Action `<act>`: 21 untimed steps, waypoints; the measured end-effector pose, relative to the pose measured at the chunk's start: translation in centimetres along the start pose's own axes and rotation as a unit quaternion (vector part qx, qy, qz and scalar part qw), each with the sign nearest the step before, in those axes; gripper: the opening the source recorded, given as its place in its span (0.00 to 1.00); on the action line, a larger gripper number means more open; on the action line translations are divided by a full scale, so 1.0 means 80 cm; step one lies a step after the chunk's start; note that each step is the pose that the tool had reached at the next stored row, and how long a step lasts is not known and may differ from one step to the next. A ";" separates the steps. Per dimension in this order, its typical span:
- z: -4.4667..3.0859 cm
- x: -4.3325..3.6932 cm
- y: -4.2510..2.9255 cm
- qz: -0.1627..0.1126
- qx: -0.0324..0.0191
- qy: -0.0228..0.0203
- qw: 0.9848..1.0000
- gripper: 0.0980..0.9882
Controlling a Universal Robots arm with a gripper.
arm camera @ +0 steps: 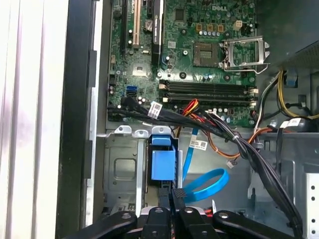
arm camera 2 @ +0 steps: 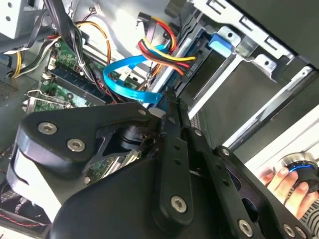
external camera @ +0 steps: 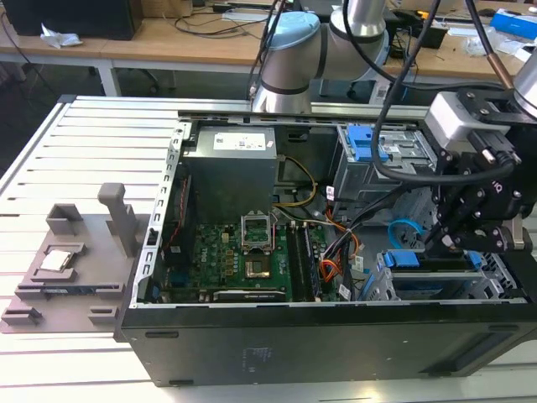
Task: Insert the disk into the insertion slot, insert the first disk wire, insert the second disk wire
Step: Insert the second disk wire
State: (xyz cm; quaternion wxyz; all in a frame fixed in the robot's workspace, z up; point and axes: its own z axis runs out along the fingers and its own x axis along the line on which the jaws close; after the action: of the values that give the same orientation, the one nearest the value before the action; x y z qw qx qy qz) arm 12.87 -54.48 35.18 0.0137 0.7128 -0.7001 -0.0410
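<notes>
Over the insertion slot (external camera: 379, 284), the gripper (external camera: 442, 244)

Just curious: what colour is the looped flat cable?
The cable is bright blue, clearest in the first wrist view.

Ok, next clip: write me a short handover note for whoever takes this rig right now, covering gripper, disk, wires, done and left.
The gripper is shut on the black plug of the flat blue ribbon cable, close to the disk's end.
The silver hard drive in its bright blue plastic carrier sits inside the silver sheet-metal drive cage, so that step looks done.
The red, yellow and black wire bundle runs to the disk's edge, but I cannot tell if it is seated.
Left: the blue cable's plug is not visibly seated.
</notes>
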 end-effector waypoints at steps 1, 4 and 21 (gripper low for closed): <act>0.0002 0.001 -0.0013 0.001 0.000 0.000 1.000 0.07; 0.0010 0.004 -0.0064 0.005 0.000 0.000 1.000 0.07; -0.0098 0.009 -0.0052 0.021 0.001 -0.004 1.000 0.07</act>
State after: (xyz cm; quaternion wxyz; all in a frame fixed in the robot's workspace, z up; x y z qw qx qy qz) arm 13.36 -55.22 35.90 0.0111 0.6977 -0.7150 -0.0431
